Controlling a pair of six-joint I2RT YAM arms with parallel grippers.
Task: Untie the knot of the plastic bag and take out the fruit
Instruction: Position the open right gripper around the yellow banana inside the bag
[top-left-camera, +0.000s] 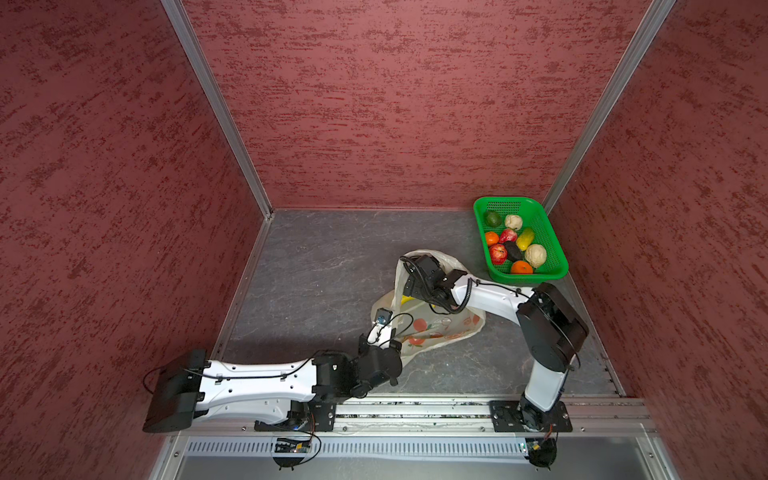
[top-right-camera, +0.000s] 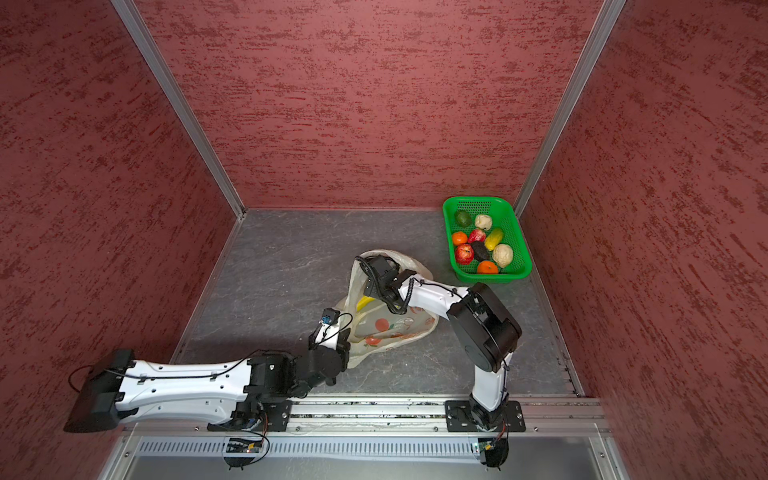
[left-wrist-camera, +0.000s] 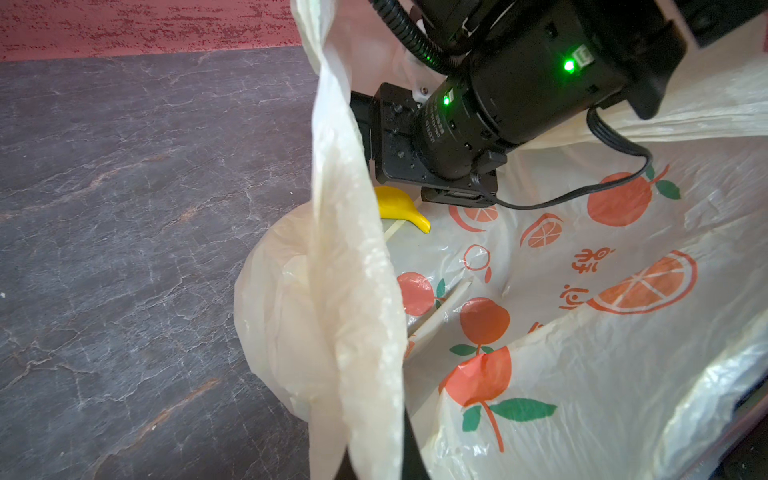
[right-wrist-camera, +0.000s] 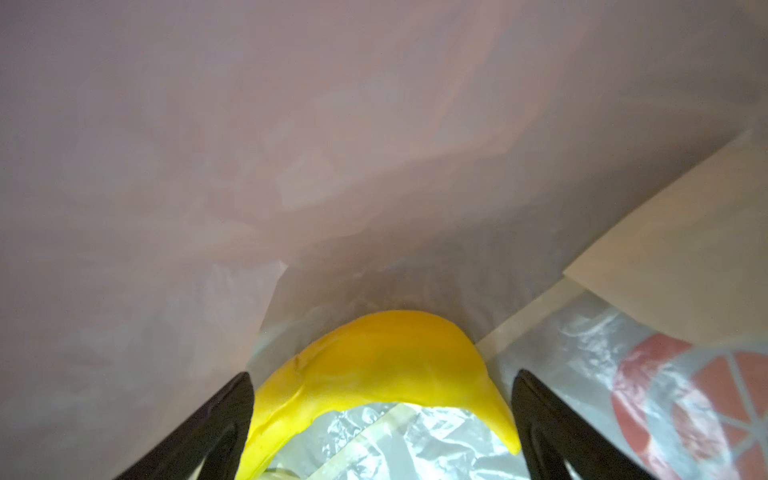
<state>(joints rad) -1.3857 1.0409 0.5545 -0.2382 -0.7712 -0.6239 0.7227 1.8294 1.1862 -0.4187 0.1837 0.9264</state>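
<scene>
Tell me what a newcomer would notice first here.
The green basket holding bright fruit in the far right corner of the table stands out first. Next comes the right gripper, jaws open, reaching inside the printed plastic bag at mid-table and straddling a yellow banana.

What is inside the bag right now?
A yellow banana lies inside the bag, between the fingers of the open right gripper, which reaches in. The arm and bag folds cover the rest of the inside, so other fruit cannot be ruled out.
</scene>
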